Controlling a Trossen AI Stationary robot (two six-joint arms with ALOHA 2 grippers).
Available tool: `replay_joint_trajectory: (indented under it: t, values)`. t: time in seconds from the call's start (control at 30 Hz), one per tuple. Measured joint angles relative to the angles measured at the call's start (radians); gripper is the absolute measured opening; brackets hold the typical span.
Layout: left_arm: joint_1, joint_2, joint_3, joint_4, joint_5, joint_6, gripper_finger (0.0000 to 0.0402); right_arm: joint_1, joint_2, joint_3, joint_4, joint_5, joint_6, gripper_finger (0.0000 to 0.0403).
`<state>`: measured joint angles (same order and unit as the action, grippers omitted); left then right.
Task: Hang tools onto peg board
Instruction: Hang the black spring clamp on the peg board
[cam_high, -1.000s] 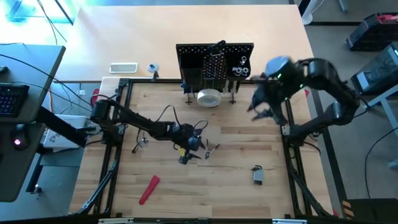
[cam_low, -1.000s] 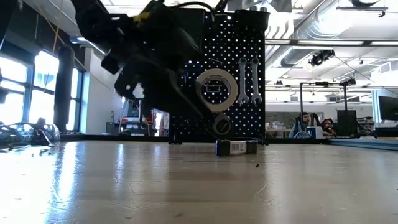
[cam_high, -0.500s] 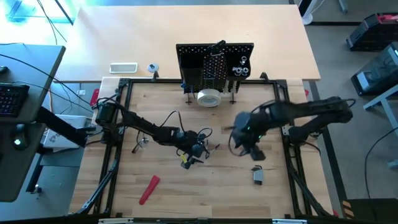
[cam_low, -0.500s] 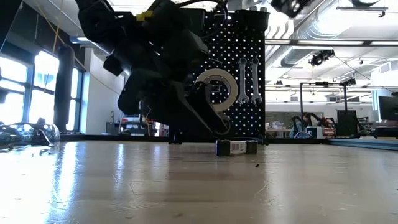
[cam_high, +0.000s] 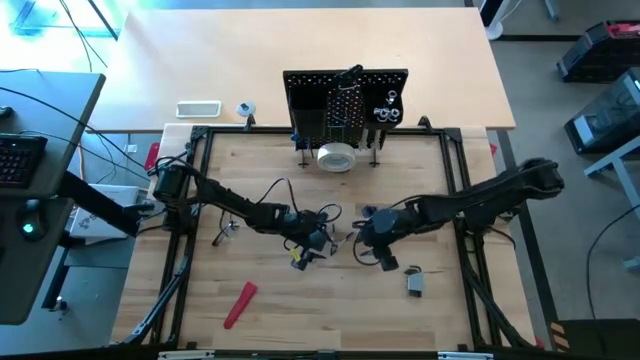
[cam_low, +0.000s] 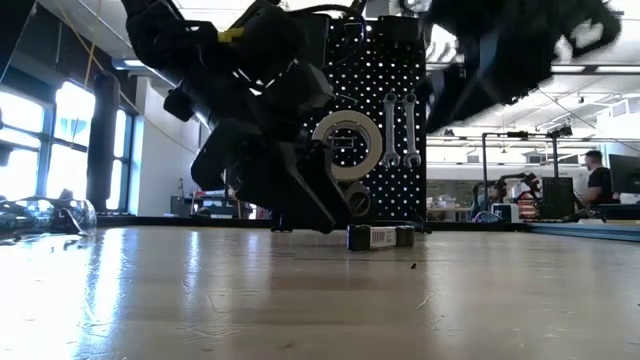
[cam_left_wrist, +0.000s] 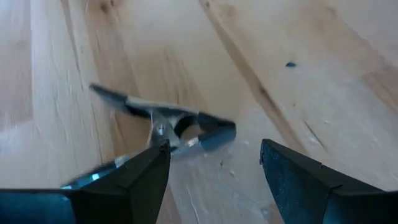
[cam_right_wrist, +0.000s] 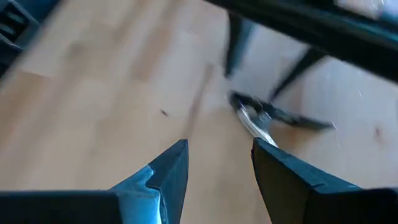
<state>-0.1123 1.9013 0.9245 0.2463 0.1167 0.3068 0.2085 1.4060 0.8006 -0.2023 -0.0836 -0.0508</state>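
A metal spring clamp lies mid-bench, well short of the peg board (cam_high: 346, 100) at the far edge, with the left gripper (cam_left_wrist: 214, 165) and right gripper (cam_right_wrist: 219, 163) both spread empty beside it, so next comes closing on it.

Two dark jointed arms w/ black cables, yellow tag nr left claw (cam_high: 322, 243).

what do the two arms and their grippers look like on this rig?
Both arms are dark, near-black, built of slim jointed links. The left arm trails thin black cables looping near its wrist, with a small yellow marking by the left gripper. The right arm looks the same, bulkier at the wrist. Each gripper, including the right gripper, has two dark, wedge-shaped fingers tapering to points.
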Motion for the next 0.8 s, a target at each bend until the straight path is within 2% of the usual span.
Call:
replay_joint_trajectory:
  t: [0.23, 0.33, 0.43, 0.63, 0.8]
  values:
    - [0.0, -0.001, -0.002, -0.077, -0.038, -0.12, 0.0243, -0.045, 0.016, -0.219, 0.321, 0.027, 0.048, 0.0172]
    - [0.0, -0.001, -0.024, -0.064, -0.041, -0.172, 0.0243, -0.056, 0.016, -0.296, 0.45, 0.027, 0.056, 0.0172]
    - [-0.002, -0.003, -0.061, 0.019, -0.041, -0.228, 0.0243, -0.065, 0.016, -0.35, 0.55, 0.05, 0.062, 0.0172]
    - [-0.006, -0.003, -0.155, 0.238, -0.042, -0.324, 0.0243, -0.066, 0.033, -0.374, 0.596, 0.077, 0.043, 0.0172]
    - [-0.019, -0.003, -0.184, 0.272, -0.053, -0.381, 0.0243, -0.066, 0.103, -0.374, 0.656, 0.077, 0.032, 0.0172]
